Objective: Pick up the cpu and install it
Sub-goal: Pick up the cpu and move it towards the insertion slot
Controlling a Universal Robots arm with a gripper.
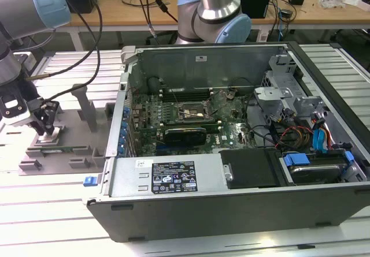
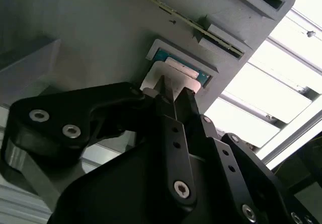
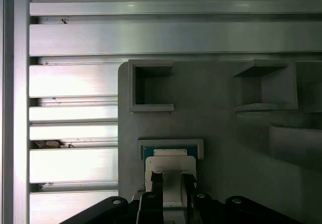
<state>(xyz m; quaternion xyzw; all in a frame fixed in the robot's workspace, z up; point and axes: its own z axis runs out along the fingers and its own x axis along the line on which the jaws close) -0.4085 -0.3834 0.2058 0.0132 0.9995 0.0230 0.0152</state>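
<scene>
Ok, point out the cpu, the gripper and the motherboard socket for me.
cpu (image 3: 170, 163): first wrist view, on its silver top.
gripper (image 3: 171, 186): first wrist view, at its tip, over the cpu.
motherboard socket (image 1: 194, 112): exterior view, middle of the square frame.

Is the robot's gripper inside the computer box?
No, the gripper is over the grey tray outside the computer case, on the exterior view's left.

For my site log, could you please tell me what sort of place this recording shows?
Probably a robotics lab bench for computer assembly: an open desktop computer case, motherboard exposed, sits on a slotted aluminium table beside a grey parts fixture, with cable-strewn desks behind.
</scene>
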